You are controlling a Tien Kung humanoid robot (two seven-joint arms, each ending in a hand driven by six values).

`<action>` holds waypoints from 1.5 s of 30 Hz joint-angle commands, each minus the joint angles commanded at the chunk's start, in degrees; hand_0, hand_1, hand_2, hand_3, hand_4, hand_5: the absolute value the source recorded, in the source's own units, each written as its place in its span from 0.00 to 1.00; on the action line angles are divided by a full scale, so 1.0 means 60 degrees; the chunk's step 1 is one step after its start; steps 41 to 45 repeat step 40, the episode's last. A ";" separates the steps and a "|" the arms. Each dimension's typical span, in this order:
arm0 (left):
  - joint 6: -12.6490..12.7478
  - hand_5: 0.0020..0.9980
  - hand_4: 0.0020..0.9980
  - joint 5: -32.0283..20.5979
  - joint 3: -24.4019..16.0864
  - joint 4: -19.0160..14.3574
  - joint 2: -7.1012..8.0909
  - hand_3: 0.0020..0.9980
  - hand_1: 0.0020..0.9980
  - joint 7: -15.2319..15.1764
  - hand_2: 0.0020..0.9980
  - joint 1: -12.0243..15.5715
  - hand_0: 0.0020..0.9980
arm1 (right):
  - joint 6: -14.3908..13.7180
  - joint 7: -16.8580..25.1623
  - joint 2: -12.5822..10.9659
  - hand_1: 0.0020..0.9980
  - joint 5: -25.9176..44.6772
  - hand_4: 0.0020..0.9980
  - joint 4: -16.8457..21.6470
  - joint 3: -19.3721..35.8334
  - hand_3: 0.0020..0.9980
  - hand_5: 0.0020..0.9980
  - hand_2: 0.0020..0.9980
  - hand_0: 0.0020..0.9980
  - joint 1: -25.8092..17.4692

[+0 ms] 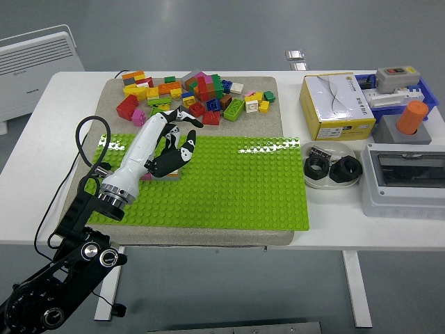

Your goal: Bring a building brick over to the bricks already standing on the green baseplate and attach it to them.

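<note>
In the head view the left hand (pixel 170 147) hangs over the left part of the green baseplate (pixel 229 184), covering the standing bricks there. Its fingers (pixel 186 149) are curled, but whether they clamp a brick cannot be told. The joining does not look under way, and the loose brick pile (pixel 198 94) lies along the mat's far edge.

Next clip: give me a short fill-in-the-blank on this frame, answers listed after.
1. The left hand is over the ____ baseplate.
2. The loose brick pile lies on the baseplate's ____ side.
3. The orange cylinder stands at the table's ____ end.

Missing words: green; far; right
</note>
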 joint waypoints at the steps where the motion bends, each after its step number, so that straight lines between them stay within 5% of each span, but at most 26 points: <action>1: -0.0001 0.00 0.37 -0.0110 -0.0015 0.0028 -0.0008 0.55 0.02 -0.0032 0.07 0.0001 0.24 | -0.0008 -0.0006 -0.0002 0.69 0.0064 0.85 0.0000 -0.0044 0.83 1.00 0.77 0.63 -0.0007; 15: -0.0144 0.00 0.38 -0.1903 -0.0238 0.0295 -0.0057 0.54 0.02 -0.0491 0.07 0.0005 0.23 | -0.0156 -0.0096 -0.0021 0.70 0.1325 0.85 0.0000 -0.1209 0.81 1.00 0.78 0.65 -0.0037; 45: -0.0569 0.00 0.38 -0.3847 -0.1323 0.0845 0.0127 0.53 0.03 -0.1086 0.07 -0.0070 0.24 | -0.0162 -0.0127 -0.0009 0.70 0.1450 0.86 0.0000 -0.1342 0.81 1.00 0.77 0.65 -0.0015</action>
